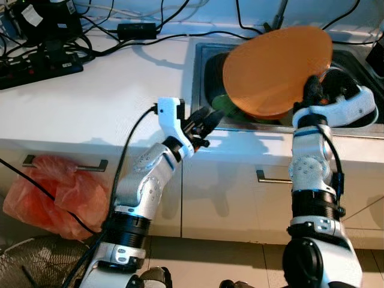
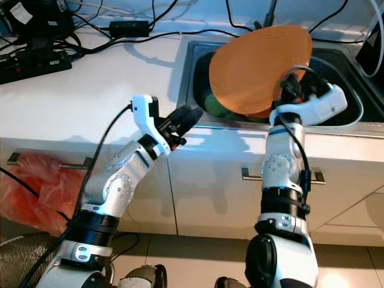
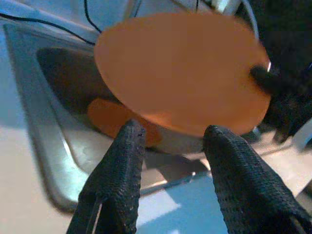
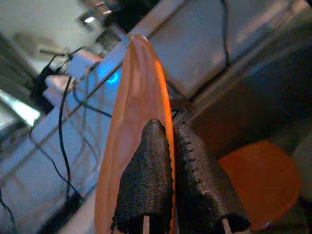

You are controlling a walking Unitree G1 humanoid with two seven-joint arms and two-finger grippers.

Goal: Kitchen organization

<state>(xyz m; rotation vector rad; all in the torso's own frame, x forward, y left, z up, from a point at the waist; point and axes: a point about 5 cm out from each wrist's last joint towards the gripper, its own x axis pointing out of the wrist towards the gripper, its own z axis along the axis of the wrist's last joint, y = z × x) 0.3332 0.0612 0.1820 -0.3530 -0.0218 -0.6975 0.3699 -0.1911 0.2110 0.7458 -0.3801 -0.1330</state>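
The plate (image 1: pixel 277 69) is matt orange plastic, smooth. The sink (image 1: pixel 203 72) is brushed metal with a dull shine. The bench (image 1: pixel 90 96) looks smooth, white and glossy. The fingers (image 3: pixel 122 180) wear rough black woven cloth. The bag (image 1: pixel 54 195) is thin crinkled red plastic.

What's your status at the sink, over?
Right gripper shut on orange plate's rim, plate tilted above sink. Left gripper open, empty, at sink's front edge. Second orange dish lying in basin below.
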